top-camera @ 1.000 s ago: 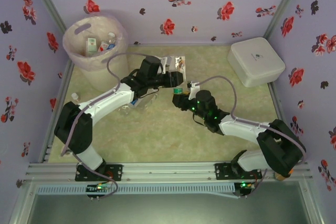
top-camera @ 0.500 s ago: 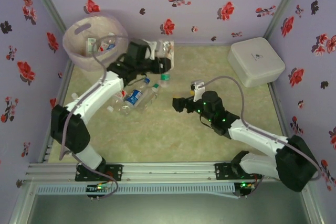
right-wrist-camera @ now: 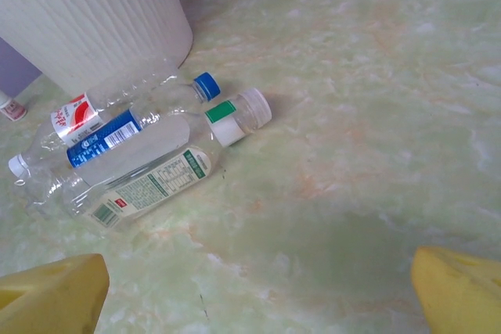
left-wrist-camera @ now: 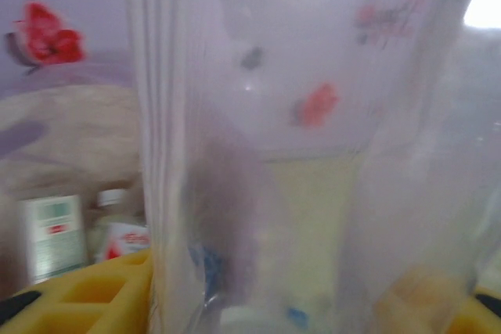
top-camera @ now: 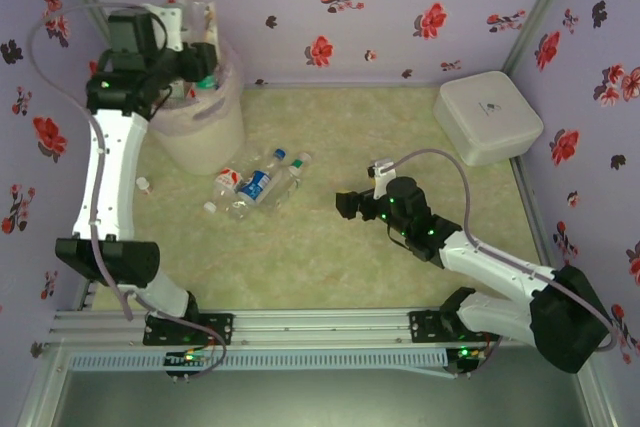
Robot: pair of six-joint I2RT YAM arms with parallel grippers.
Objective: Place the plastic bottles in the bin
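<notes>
- Now, the left claw (top-camera: 203, 55) grips a clear bottle (left-wrist-camera: 258, 154) above the bin (top-camera: 205, 132), far left.
- The right claw (right-wrist-camera: 254, 287) gapes wide and empty near the bottles (right-wrist-camera: 141, 158) lying on the bench (right-wrist-camera: 352, 115).
- They look light, thin-walled and slippery: probably best pinched gently mid-body.

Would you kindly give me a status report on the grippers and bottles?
Left gripper shut on a clear bottle above the bin. Right gripper open, empty. Loose bottles beside bin; nothing seen blocking.

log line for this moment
left gripper: shut on clear bottle over bin | right gripper: open, empty, above table | loose bottles: lying on table beside bin
</notes>
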